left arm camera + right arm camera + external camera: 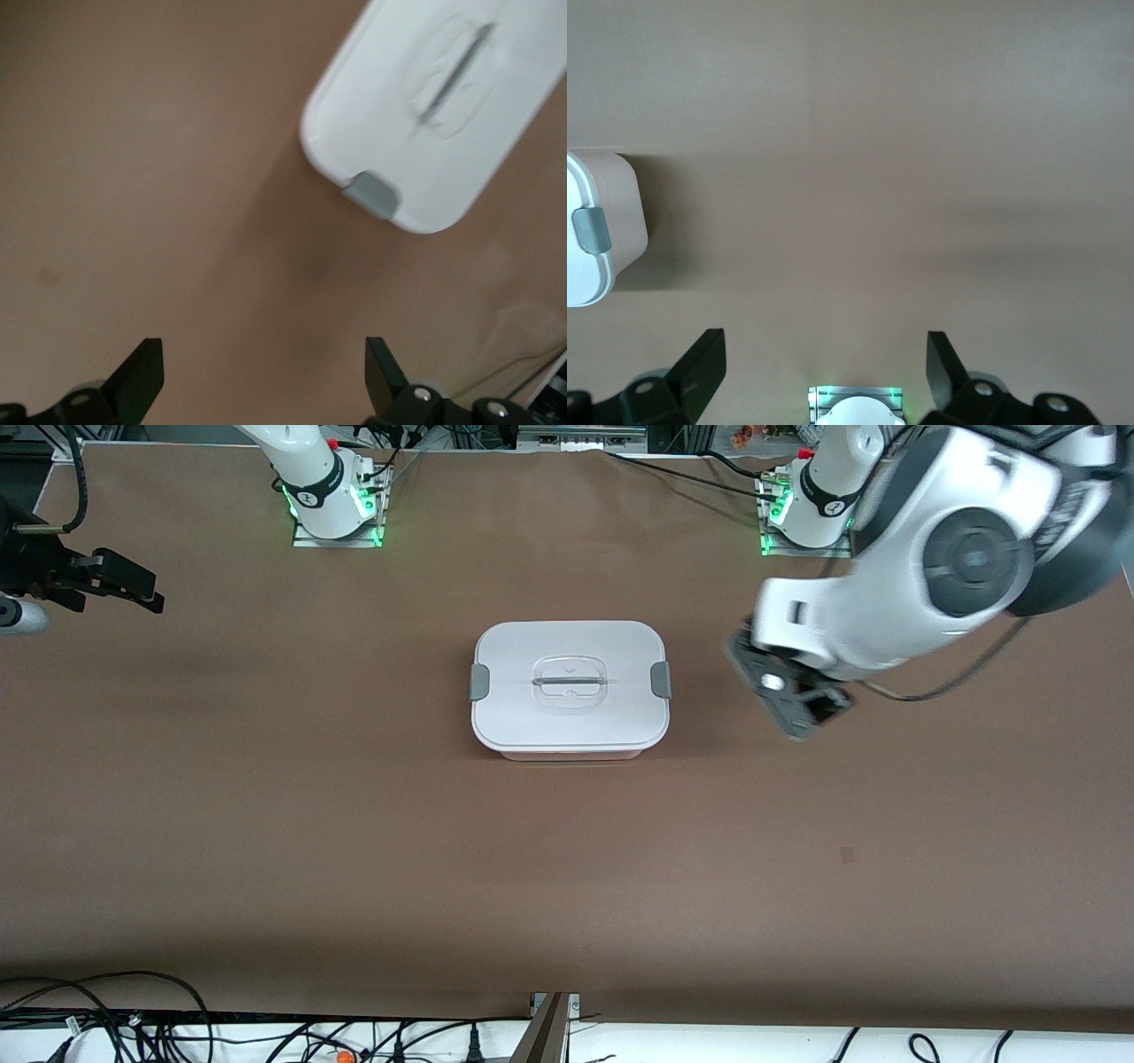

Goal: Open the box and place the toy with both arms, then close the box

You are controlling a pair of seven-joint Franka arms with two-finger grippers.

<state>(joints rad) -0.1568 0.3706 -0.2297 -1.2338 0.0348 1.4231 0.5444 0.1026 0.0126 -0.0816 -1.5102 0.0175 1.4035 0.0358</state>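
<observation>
The box (570, 686) stands in the middle of the table with its white lid on, a grey clip (479, 682) at each end and a clear handle (569, 681) in the centre. It also shows in the left wrist view (434, 106) and the right wrist view (598, 230). The toy is out of view. My left gripper (793, 695) is open and empty over the bare table beside the box, toward the left arm's end; the left wrist view (264, 372) shows the same. My right gripper (146, 593) is open and empty over the right arm's end of the table (824, 367).
The two arm bases (332, 491) (811, 505) stand with green lights along the table edge farthest from the front camera. Cables (133, 1019) lie below the table edge nearest that camera. A small dark mark (847, 855) is on the brown table.
</observation>
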